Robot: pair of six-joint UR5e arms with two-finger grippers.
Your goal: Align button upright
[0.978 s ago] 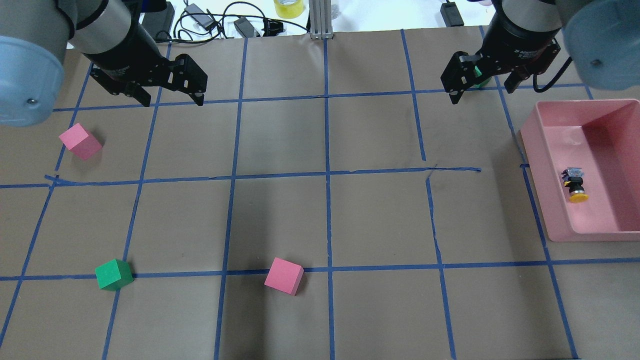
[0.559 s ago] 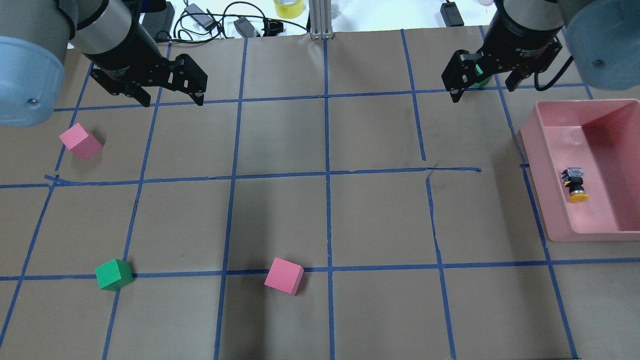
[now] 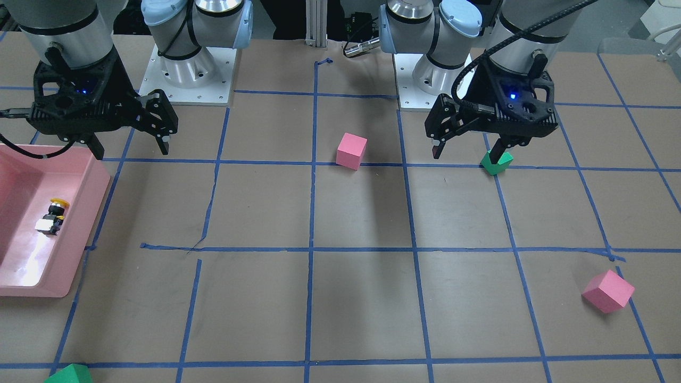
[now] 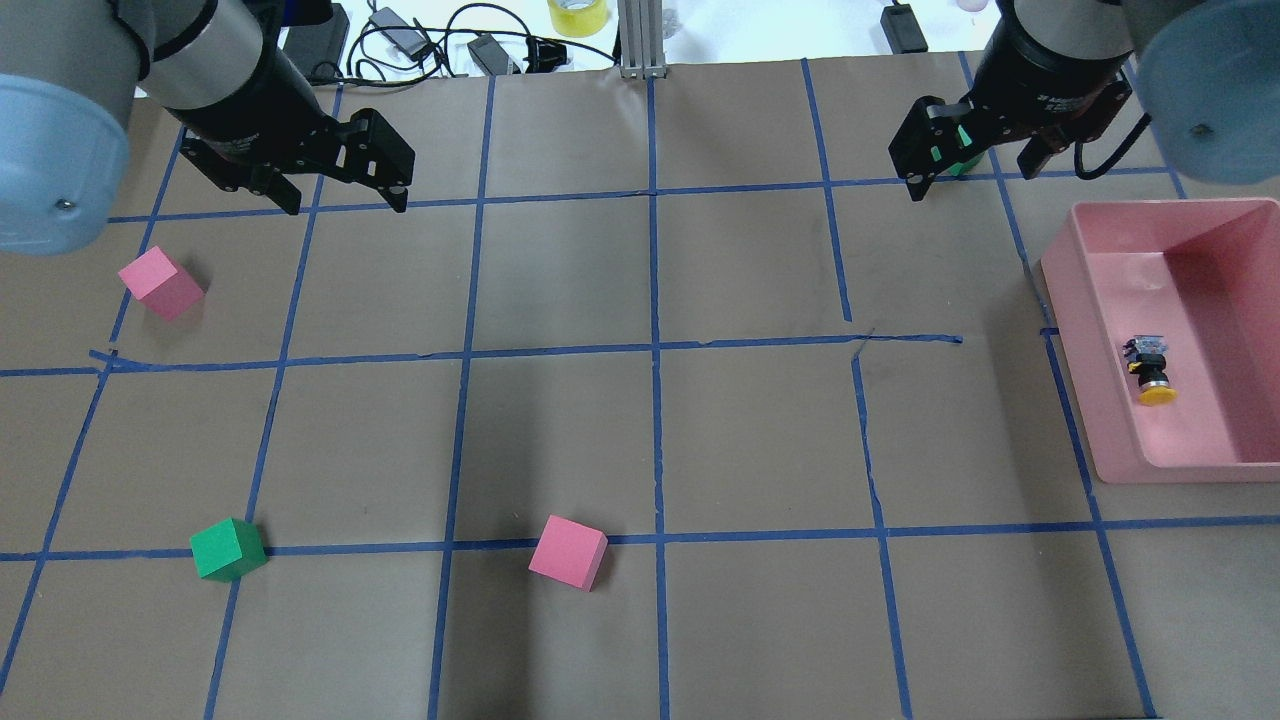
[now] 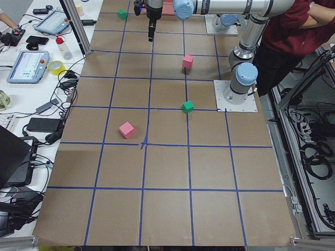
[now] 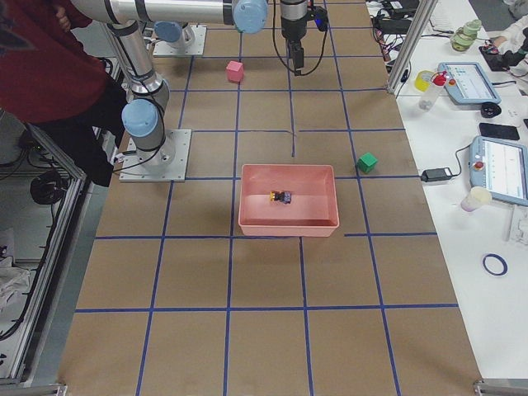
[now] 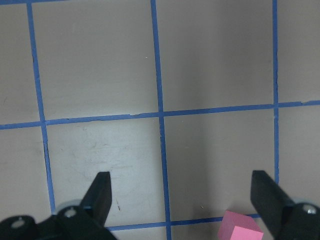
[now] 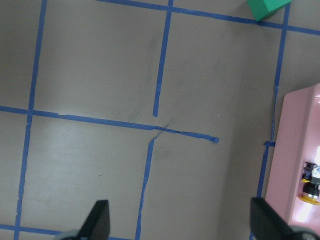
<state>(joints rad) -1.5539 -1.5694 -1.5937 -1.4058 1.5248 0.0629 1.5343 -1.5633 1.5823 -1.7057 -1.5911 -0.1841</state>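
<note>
The button [image 4: 1152,372] lies on its side on the floor of the pink bin [image 4: 1190,430], its yellow cap pointing toward the robot's side. It also shows in the front view [image 3: 51,217], the right side view [image 6: 280,197] and the right wrist view [image 8: 311,185]. My right gripper [image 4: 970,180] is open and empty, hovering over the table beyond the bin's far left corner and apart from it; it also shows in the front view [image 3: 132,152]. My left gripper [image 4: 345,205] is open and empty, high over the far left of the table [image 3: 465,156].
Two pink cubes [image 4: 160,283] [image 4: 568,552] and a green cube [image 4: 228,549] lie on the brown paper. Another green cube [image 8: 267,7] sits on the far right part of the table, partly hidden behind my right gripper in the overhead view. Cables and tape lie past the far edge.
My right gripper has shifted slightly farther from the robot and to the right. The left gripper, the button and the cubes have not moved.
</note>
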